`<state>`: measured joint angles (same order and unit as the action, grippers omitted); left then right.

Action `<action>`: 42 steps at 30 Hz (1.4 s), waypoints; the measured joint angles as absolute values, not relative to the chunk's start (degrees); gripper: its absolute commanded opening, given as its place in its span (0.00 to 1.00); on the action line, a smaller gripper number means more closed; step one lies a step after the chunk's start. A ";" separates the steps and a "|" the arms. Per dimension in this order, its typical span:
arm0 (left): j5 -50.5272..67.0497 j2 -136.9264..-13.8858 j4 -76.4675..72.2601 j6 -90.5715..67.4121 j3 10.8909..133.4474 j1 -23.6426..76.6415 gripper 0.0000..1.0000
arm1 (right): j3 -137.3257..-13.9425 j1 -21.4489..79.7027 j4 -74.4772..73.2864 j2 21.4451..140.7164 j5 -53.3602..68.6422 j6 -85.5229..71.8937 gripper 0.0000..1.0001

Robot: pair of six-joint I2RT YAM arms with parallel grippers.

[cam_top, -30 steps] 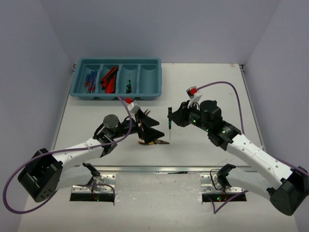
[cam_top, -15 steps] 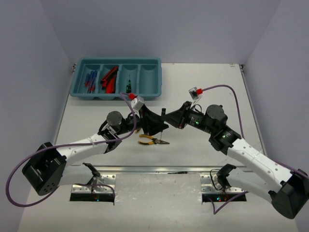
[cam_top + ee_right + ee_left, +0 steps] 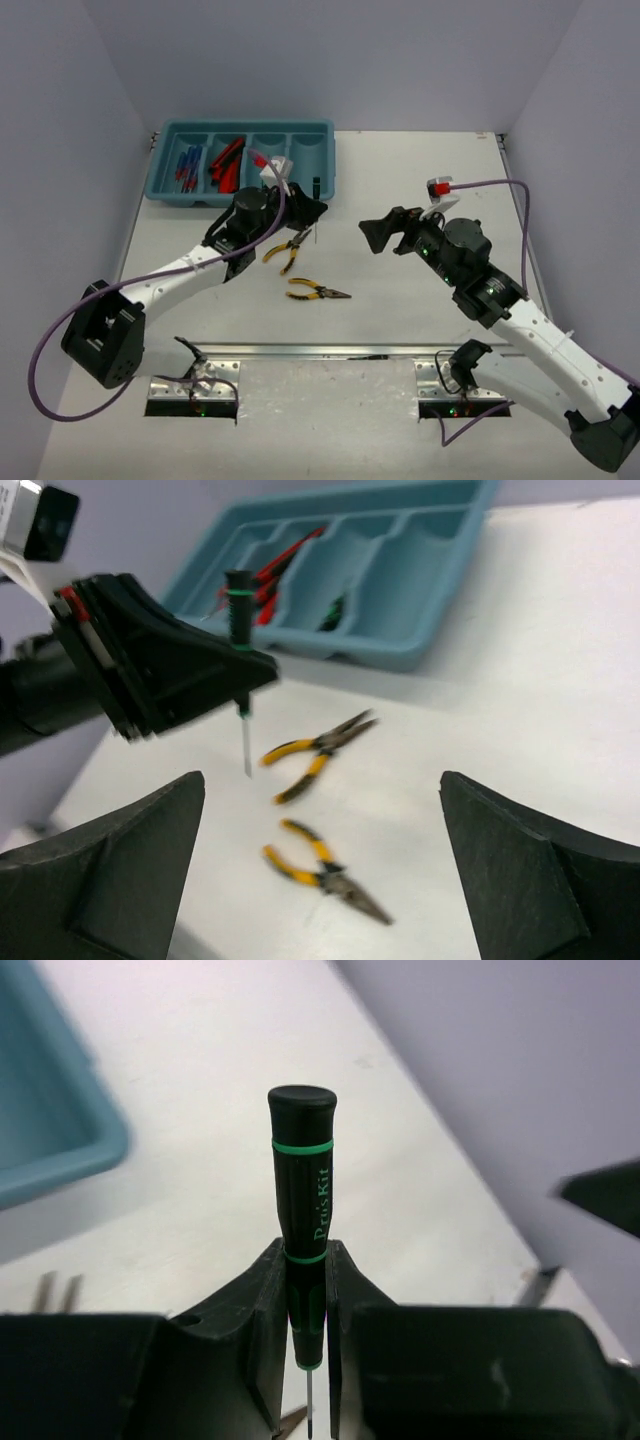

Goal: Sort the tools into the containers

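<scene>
Progress looks partial: screwdrivers and knives lie in the tray, your left gripper clamps a precision driver beside it, and your right gripper gapes empty (two pliers wait on the table).

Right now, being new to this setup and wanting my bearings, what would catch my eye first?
The left gripper clamps a black-and-green precision screwdriver upright, near the teal tray at far left. Two yellow-handled pliers lie loose at the middle of the table.
</scene>
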<state>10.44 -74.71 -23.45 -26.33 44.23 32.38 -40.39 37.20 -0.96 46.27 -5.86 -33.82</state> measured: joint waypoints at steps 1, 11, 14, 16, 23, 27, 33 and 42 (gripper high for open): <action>7.49 -77.23 -19.42 -25.47 47.56 30.44 0.00 | -40.68 37.15 -2.74 44.67 -9.68 -31.74 0.99; -9.49 -118.50 12.91 -16.98 102.36 15.37 0.00 | -40.52 37.02 -14.53 38.87 -18.28 -22.08 0.99; -11.31 -125.40 20.84 -15.79 110.54 11.96 0.03 | -39.38 37.04 -17.00 38.79 -16.22 -20.44 0.99; -12.54 -130.87 25.29 -14.80 117.79 10.24 0.24 | -38.88 37.04 -18.39 38.99 -14.39 -19.24 0.99; -12.37 -136.67 32.36 -13.13 122.48 9.95 0.92 | -39.01 37.04 -22.99 42.87 -6.27 -15.42 0.99; -8.84 -131.86 31.16 -14.05 116.53 10.81 1.00 | -39.58 37.04 -24.51 46.10 -1.55 -13.96 0.99; -3.26 -103.94 20.55 -18.71 90.77 11.58 1.00 | -40.06 40.88 -25.52 53.70 7.63 -11.60 0.93; 1.41 -43.46 -0.01 -27.54 52.94 14.02 1.00 | -42.76 58.29 -35.18 65.10 -2.39 -9.29 0.56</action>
